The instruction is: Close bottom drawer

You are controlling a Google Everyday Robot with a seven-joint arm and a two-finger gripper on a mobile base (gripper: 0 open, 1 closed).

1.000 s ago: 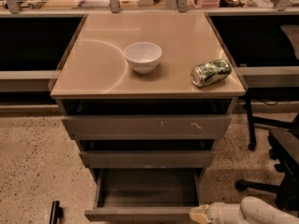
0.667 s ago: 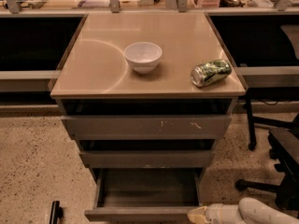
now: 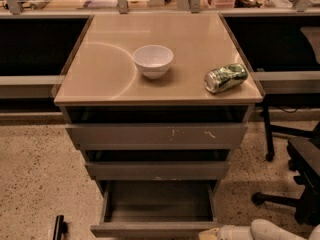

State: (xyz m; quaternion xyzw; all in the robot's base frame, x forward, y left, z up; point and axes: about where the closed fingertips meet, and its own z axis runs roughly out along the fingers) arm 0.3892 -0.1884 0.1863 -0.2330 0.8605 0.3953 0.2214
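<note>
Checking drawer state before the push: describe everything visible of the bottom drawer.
The bottom drawer is lowest of three, grey, metal-looking, with a plain handle-less flat front. It's pulled well out, level, its shallow box showing nothing inside. The end effector sits by the front's right end, at the picture's bottom edge; contact unclear.

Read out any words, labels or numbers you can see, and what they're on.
None can be read.
Can: green print, too blurred to read.
Top drawer: pale scratches, not text.
Gripper, at the bottom drawer front's right corner: no marking visible.
</note>
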